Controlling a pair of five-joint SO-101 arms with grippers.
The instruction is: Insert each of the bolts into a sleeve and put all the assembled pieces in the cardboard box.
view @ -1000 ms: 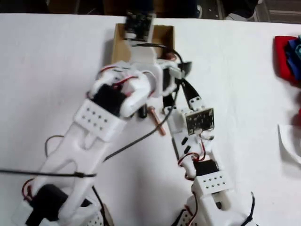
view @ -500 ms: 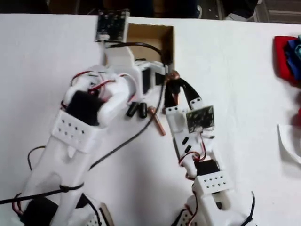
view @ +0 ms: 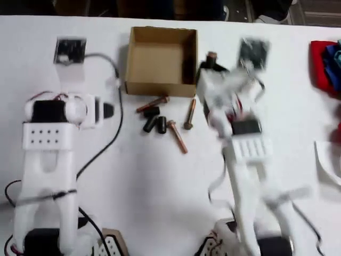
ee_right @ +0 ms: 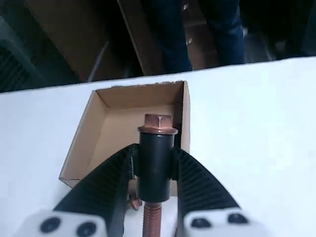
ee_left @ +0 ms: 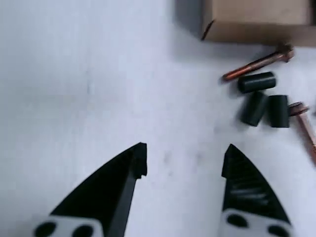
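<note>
1. Copper bolt sits inside black sleeve. The right hand is clamped on the sleeve, with the bolt head past the fingertips and the threaded end toward the wrist.
2. Cardboard box is just beyond that hand's fingertips (top open).
3. Left hand is spread wide over bare table.
4. Ahead of the left hand and off to one side are three loose sleeves with loose bolts among them, all near the box's front wall.

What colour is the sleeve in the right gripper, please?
Black sleeve; the right wrist view shows it best.
</note>
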